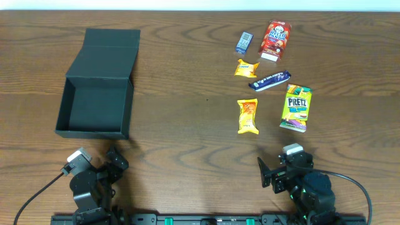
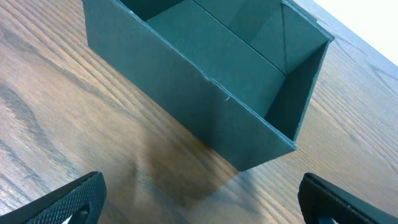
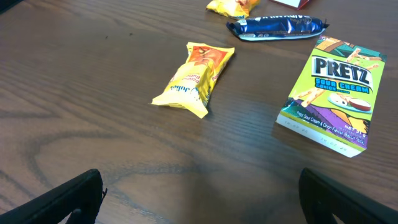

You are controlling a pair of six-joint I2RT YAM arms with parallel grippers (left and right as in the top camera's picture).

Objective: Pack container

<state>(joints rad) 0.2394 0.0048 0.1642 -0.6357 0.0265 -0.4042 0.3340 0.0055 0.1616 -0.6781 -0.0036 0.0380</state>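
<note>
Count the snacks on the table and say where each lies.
6, all right of the container: small blue box and red box farthest back; orange packet and dark blue wrapper in the middle; yellow packet and green Pretz box at the front. None visible inside it.

The scene is filled by a dark brown wooden table [image 1: 187, 134] with a pronounced lengthwise grain, whose top is seen in all three views. Along its far edge a narrow pale white strip [image 1: 200, 4] is shown in the overhead view; whether it is wall or floor cannot be told. The wood is lit evenly, and a soft, dull sheen is cast on the grain in the right wrist view.
</note>
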